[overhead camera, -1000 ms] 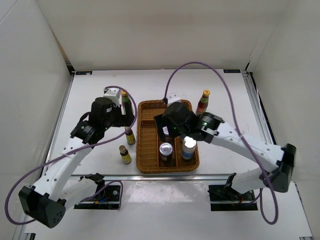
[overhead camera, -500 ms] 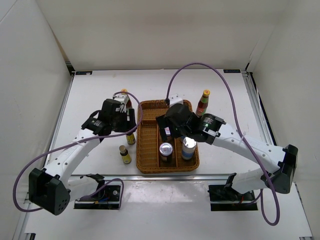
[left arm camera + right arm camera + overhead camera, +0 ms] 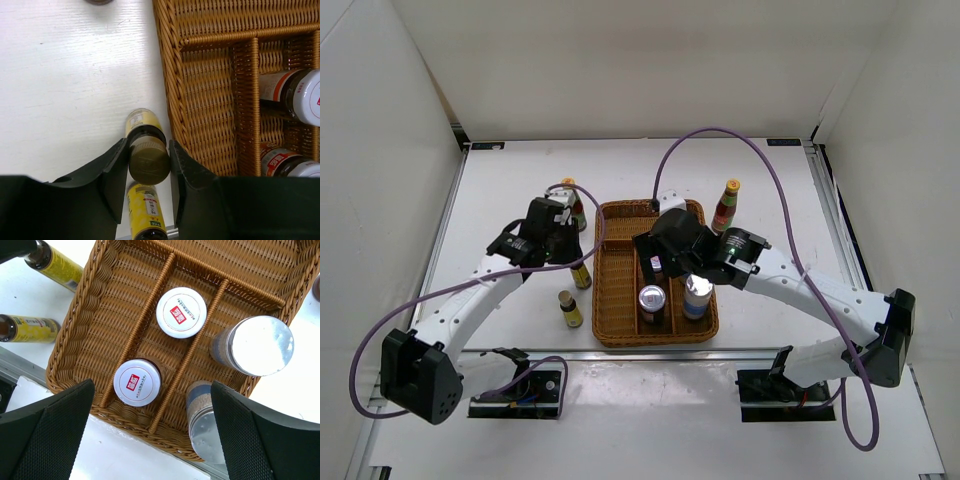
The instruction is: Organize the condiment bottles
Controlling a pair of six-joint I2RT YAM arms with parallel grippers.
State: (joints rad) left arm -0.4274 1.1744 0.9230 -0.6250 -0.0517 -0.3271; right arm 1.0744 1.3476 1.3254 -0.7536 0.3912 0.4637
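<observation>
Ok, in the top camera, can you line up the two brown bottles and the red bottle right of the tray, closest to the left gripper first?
1. Brown bottle beside the tray: between the fingers of the left gripper.
2. Other brown bottle: a bit nearer the robot.
3. Red bottle: across the tray, right side.

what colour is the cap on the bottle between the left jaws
Dull olive-yellow cap, clearest in the left wrist view.

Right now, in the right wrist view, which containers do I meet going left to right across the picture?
yellow-labelled bottle at the left edge → lower red-logo jar → upper red-logo jar → large silver-lidded jar
</observation>
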